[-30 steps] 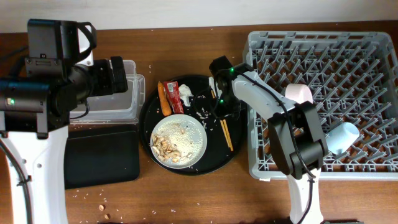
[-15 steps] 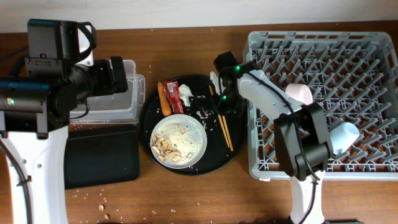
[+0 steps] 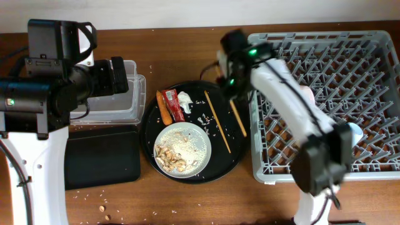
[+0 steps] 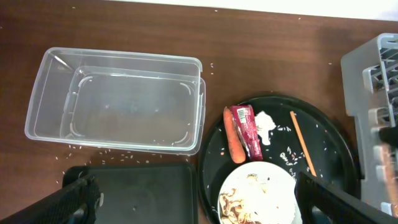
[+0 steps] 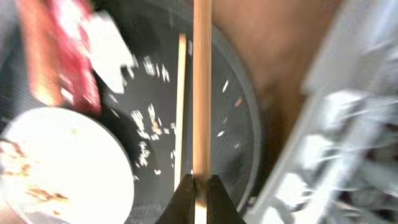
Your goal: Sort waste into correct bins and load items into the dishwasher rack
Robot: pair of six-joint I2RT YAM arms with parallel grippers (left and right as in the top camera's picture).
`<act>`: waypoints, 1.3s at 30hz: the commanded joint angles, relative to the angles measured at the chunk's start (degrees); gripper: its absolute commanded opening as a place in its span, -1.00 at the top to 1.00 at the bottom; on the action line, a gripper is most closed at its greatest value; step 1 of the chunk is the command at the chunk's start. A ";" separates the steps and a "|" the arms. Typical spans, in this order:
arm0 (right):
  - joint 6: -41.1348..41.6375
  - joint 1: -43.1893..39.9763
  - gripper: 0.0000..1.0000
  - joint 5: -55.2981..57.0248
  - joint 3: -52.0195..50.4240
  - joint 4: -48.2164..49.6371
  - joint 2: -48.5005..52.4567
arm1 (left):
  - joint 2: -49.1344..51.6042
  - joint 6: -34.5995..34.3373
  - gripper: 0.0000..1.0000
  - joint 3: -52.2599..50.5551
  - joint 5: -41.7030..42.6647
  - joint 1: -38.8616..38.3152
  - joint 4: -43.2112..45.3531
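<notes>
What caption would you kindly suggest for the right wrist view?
Right claw grips one chopstick; the other chopstick lies on the black tray beside the plate.

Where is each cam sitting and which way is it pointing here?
Overhead: fixed above the table, facing straight down; left arm and right arm show, right gripper clamps the held chopstick beside the rack.
Left wrist: high, facing down on the clear tub and round tray; own fingers at bottom corners.
Right wrist: low, blurred, facing down along the held chopstick; own fingertips at bottom.
Shared: all three show the loose chopstick on the round tray.
</notes>
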 commanded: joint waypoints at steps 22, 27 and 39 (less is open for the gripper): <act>-4.15 8.28 0.42 5.70 -29.03 17.86 5.42 | -0.09 0.33 -0.98 0.15 -0.63 0.09 -0.04; -1.95 7.58 0.91 5.90 -24.48 14.73 4.42 | -0.09 0.33 -0.99 0.15 -0.63 0.09 -0.04; 2.64 -11.21 0.74 3.21 -15.65 3.43 -1.99 | -0.09 0.35 -0.98 0.15 -0.63 0.09 -0.04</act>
